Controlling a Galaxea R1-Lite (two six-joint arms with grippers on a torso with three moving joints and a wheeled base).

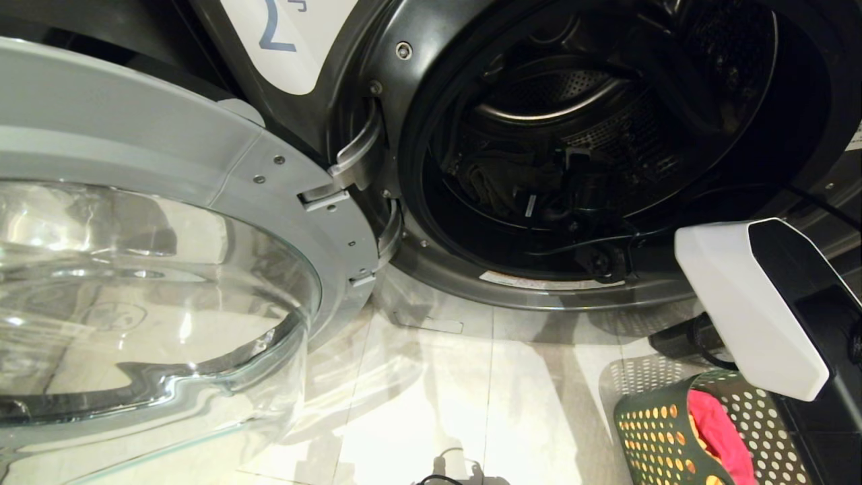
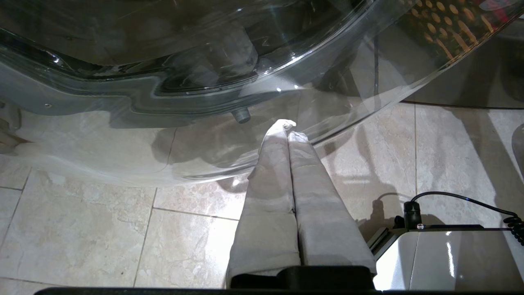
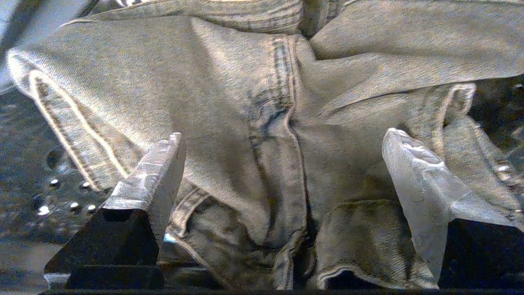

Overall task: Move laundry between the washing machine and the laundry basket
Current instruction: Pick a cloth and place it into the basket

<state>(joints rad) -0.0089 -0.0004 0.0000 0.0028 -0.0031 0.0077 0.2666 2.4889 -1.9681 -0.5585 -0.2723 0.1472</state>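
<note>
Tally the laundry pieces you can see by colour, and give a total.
Red-pink cloth, in the green basket: 1
Mustard-orange cloth, in the basket: 1
Grey-olive cloth, in the drum: 1
Total: 3

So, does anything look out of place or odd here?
Nothing stands out. The washing machine door hangs open, a crumpled grey-olive garment lies in the drum between the right end effector's open fingers, and red-pink cloth sits in the green laundry basket.
</note>
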